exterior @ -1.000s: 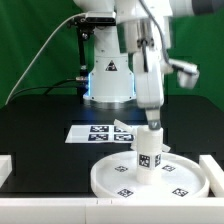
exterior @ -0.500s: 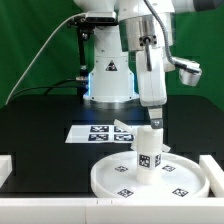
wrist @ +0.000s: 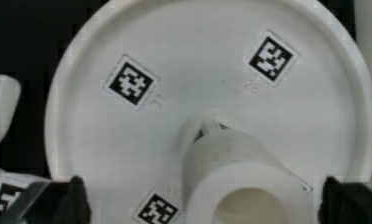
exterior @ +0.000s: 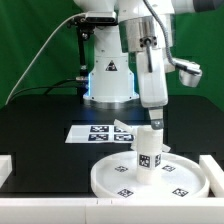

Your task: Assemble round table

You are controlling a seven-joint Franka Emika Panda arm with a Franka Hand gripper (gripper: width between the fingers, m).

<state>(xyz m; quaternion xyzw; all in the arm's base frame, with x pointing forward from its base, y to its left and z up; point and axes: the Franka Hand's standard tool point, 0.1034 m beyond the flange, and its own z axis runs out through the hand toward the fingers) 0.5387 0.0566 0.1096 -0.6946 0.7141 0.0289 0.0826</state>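
The large white round disc [exterior: 150, 180] lies flat at the front of the black table, tags facing up. The short white post [exterior: 150, 150] stands upright on its middle. My gripper [exterior: 154, 122] hangs just above the post's top, open, holding nothing. In the wrist view the disc [wrist: 183, 80] fills the picture, and the post's hollow top [wrist: 254, 198] lies between my dark fingers [wrist: 62, 200] without touching them; gripper [wrist: 202, 205]. A white piece, seemingly the cross-shaped one [exterior: 122, 127], lies behind the disc, partly hidden.
The marker board [exterior: 92, 132] lies flat behind the disc. The robot base [exterior: 108, 82] stands at the back centre. White raised borders sit at the table's front corners, on the exterior view's left [exterior: 8, 165] and right [exterior: 214, 162].
My gripper has shifted a little sideways above the post's top. The post stays upright on the disc and nothing else has moved.
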